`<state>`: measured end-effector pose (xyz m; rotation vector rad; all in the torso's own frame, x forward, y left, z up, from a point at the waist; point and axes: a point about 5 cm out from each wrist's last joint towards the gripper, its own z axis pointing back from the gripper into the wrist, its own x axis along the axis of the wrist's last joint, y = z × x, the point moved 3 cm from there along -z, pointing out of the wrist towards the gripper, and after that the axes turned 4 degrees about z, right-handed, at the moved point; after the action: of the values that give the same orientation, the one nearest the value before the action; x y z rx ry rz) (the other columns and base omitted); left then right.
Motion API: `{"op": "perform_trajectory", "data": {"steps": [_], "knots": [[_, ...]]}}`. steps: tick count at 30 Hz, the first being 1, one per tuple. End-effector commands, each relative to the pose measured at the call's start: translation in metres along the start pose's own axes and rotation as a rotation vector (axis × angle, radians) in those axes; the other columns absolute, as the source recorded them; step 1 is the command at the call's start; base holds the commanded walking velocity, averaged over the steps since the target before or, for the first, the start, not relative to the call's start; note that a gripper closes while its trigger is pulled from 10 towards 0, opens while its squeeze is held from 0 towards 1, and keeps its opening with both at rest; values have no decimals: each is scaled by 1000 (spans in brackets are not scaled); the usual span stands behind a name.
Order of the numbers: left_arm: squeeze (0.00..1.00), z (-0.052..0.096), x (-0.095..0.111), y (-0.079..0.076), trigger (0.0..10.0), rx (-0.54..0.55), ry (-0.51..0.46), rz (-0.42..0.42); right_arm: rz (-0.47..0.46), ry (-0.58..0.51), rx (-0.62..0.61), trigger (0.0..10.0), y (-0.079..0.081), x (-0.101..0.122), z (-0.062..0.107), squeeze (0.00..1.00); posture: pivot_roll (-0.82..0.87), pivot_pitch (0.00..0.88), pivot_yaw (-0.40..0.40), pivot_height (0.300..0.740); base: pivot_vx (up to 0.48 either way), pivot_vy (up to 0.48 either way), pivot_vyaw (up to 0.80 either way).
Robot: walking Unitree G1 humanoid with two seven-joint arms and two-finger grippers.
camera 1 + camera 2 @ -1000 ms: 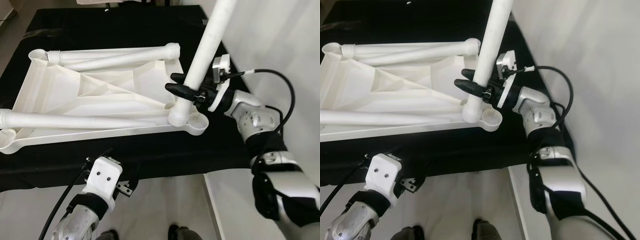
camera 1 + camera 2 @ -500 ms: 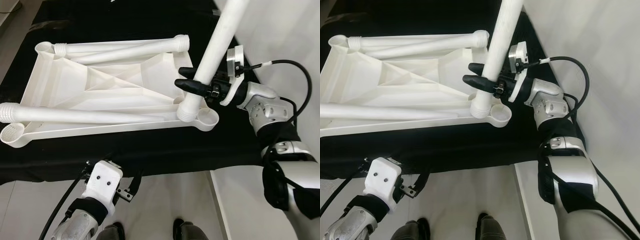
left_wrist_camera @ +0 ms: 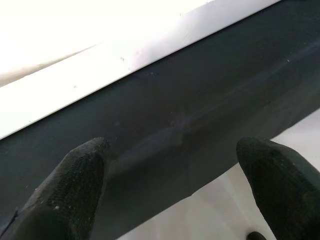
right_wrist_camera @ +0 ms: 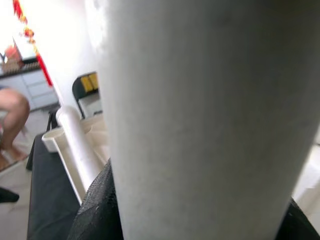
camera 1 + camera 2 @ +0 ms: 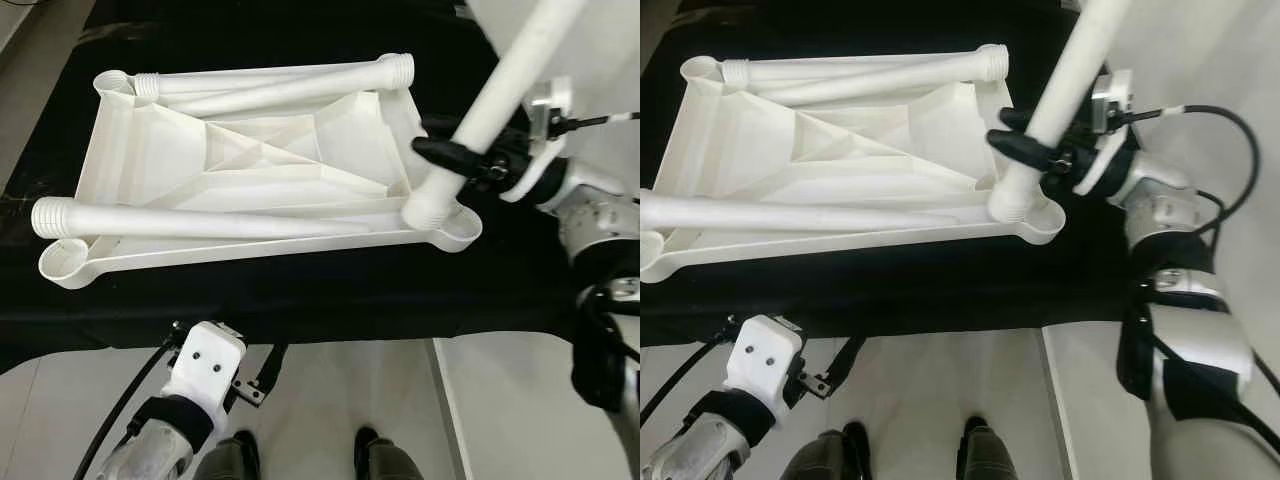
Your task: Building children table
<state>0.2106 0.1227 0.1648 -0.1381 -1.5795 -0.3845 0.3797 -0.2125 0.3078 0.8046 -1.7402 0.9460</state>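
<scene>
A white plastic tabletop [image 5: 250, 170] lies upside down on a black cloth. Loose white legs lie on it, along the far edge [image 5: 280, 80] and the near edge [image 5: 220, 222]. My right gripper [image 5: 465, 158] is shut on another white leg [image 5: 500, 90], held upright and leaning right. That leg's ribbed lower end [image 5: 425, 208] rests at the near right corner, just beside the round corner socket [image 5: 462, 228]. My left gripper [image 3: 175, 165] is open, low in front of the cloth's hanging edge, with nothing between its fingers.
The black cloth [image 5: 300, 300] covers the whole work surface and hangs over its near edge. A white wall stands at the lower right. My feet [image 5: 230, 460] stand on pale floor. A person [image 4: 10, 120] and a black chair [image 4: 85, 90] are in the background.
The whole picture has shifted right, so the camera moved. The held leg leans further right than before, its base still at the near right corner. The left arm stays put.
</scene>
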Motion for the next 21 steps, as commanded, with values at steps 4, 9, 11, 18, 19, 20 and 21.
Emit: {"op": "perform_trajectory", "data": {"steps": [4, 9, 11, 18, 19, 20, 21], "knots": [[0, 1, -6, 1, 10000, -9, 35, -9, -35, -112, -1, 10000, -2, 13, 11, 0, -157, 338, -26, 740, 0, 0, 0], [0, -1, -6, 2, 10000, -9, 34, -14, 49, -32, -66, 10000, -8, 13, 15, 0, -159, 329, -28, 740, 0, 0, 0], [0, -2, -6, 2, 10000, -8, 34, -16, 82, 36, -62, 10000, -8, 10, 15, 0, -163, 325, -30, 740, 0, 0, 0], [0, -3, -6, 3, 10000, -4, 30, -19, 154, 209, 3, 10000, 0, -9, 16, 0, -173, 321, -34, 740, 0, 0, 0], [0, -3, -6, 3, 10000, -4, 30, -19, 154, 209, 3, 10000, 0, -9, 16, 0, -173, 321, -34, 740, 0, 0, 0], [0, -4, -6, 3, 10000, -4, 29, -19, 175, 230, -17, 10000, -2, -10, 17, 0, -174, 320, -34, 740, 0, 0, 0], [0, -4, -6, 3, 10000, -3, 28, -19, 184, 237, -22, 10000, -3, -9, 18, 0, -174, 320, -35, 740, 0, 0, 0]]}}
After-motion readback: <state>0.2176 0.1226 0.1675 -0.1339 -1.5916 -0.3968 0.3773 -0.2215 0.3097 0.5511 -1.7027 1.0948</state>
